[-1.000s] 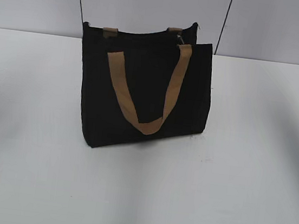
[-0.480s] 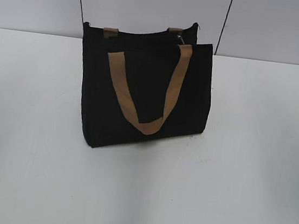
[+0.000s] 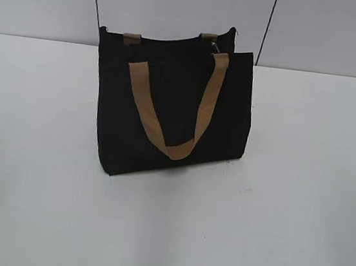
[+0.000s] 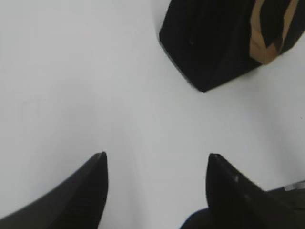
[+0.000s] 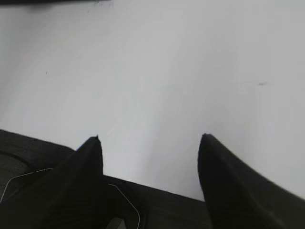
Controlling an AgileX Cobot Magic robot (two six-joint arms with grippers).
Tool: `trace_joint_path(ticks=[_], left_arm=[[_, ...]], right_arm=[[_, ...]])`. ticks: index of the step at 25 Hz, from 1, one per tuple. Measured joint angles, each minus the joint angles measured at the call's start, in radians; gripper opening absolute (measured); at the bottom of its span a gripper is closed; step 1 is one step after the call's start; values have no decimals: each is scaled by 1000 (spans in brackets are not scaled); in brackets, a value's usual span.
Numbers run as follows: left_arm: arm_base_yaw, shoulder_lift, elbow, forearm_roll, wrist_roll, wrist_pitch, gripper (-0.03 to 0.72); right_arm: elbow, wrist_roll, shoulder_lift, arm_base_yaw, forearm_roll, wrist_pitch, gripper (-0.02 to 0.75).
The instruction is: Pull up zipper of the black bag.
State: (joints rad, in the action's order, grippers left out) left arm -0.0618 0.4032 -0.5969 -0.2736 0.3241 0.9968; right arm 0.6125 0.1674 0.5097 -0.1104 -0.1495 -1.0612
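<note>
Black bag (image 3: 171, 109): upright near table's (image 3: 297, 219) far edge.
Left gripper (image 4: 157, 157): wide, empty.
Right gripper (image 5: 150, 138): wide, empty.

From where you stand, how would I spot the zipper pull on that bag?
Find the black bag standing on the white table. Follow its top rim right, to where the front tan handle attaches. The zipper pull is the tiny silvery glint just above, unlike the tan strap ends nearby.

No legible text, labels or numbers anywhere.
</note>
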Motion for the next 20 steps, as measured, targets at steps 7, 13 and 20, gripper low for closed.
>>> trace_joint_path(ticks=[7,13,20], left_arm=[[0,-206,62,17,-67,77,483],[0,-374,63,27,-77,79,477],[0,-412,66,29,-81,79,470]], right_arm=[[-110,52,-246,0,-64,-52,487],[-113,100,-404,0,-79,-56,480],[-122,102,-516,0,-68,-53,436]])
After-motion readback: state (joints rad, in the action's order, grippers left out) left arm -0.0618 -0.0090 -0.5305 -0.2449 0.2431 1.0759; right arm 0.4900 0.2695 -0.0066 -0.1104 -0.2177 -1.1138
